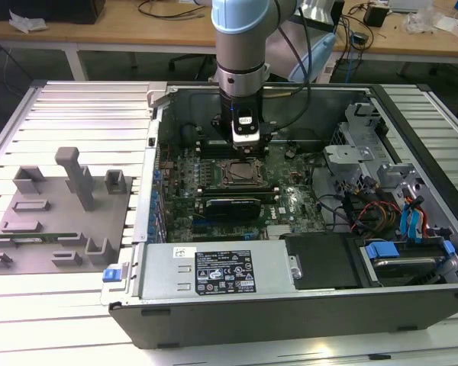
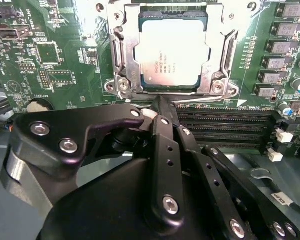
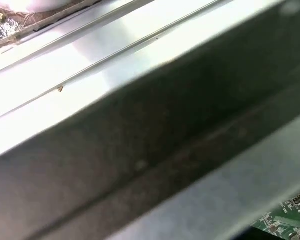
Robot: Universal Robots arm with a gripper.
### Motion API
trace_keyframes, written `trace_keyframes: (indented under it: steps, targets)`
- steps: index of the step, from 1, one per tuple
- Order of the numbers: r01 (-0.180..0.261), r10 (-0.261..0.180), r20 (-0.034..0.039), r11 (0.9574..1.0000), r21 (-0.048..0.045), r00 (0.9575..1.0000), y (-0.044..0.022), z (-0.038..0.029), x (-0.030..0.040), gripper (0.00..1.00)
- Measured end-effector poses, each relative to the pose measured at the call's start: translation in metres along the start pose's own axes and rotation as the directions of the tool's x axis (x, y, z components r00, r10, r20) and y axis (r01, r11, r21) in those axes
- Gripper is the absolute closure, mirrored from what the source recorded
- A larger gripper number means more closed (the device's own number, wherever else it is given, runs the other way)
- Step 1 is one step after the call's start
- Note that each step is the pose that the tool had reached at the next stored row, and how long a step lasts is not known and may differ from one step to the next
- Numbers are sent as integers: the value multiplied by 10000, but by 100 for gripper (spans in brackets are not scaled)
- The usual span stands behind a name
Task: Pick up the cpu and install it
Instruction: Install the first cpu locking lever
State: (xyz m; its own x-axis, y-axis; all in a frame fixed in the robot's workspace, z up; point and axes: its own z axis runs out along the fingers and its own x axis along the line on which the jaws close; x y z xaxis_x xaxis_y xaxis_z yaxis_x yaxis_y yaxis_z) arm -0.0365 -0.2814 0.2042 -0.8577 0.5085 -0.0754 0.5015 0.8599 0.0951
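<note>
The cpu (image 2: 172, 52), a flat square chip with a pale silver top, lies inside the metal socket frame (image 2: 121, 55) on the green motherboard (image 2: 55, 55). My gripper (image 2: 160, 101) hangs just beside the socket's edge, apart from the chip. Its black fingers (image 2: 162, 130) are drawn together to a point, shut with nothing between them. In the exterior view the gripper (image 1: 244, 139) stands low inside the open computer case, just behind the socket frame (image 1: 240, 174).
A grey tray (image 1: 61, 221) with raised fixtures and a thin green memory stick (image 1: 38, 238) lies at the exterior view's left. Black memory slots (image 2: 225, 127) run beside the socket. A power supply (image 1: 214, 271) and drive cage (image 1: 397, 229) crowd the case. A grey case wall (image 3: 140, 165) looms close.
</note>
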Motion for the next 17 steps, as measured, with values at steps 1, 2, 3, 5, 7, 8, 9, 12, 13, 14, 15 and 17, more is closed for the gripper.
trace_keyframes:
  steps: [1, 2, 3, 5, 7, 8, 9, 12, 13, 14, 15, 17]
  targets:
    - [0, 0, -1, 10000, 3, 10000, 4, -22, 0, 89]
    - [-1, 1, -1, 10000, 3, 10000, 7, -30, 1, 89]
    - [-1, 1, -1, 10000, 3, 10000, 10, -36, 2, 89]
    - [-1, 1, -1, 10000, 5, 10000, 22, -39, 9, 89]
    - [-1, 1, -1, 10000, 5, 10000, 33, -39, 15, 89]
    - [1, -1, -1, 10000, 6, 10000, 34, -39, 16, 89]
    - [2, -2, 0, 10000, 6, 10000, 34, -39, 16, 89]
    - [1, -1, 8, 10000, 11, 10000, 35, -36, 16, 89]
    - [2, -2, 11, 10000, 11, 10000, 35, -34, 16, 89]
    - [2, -2, 16, 10000, 10, 10000, 34, -29, 17, 89]
    - [2, -2, 19, 10000, 12, 10000, 33, -26, 17, 89]
    - [3, -3, 26, 10000, 10, 10000, 33, -18, 18, 89]
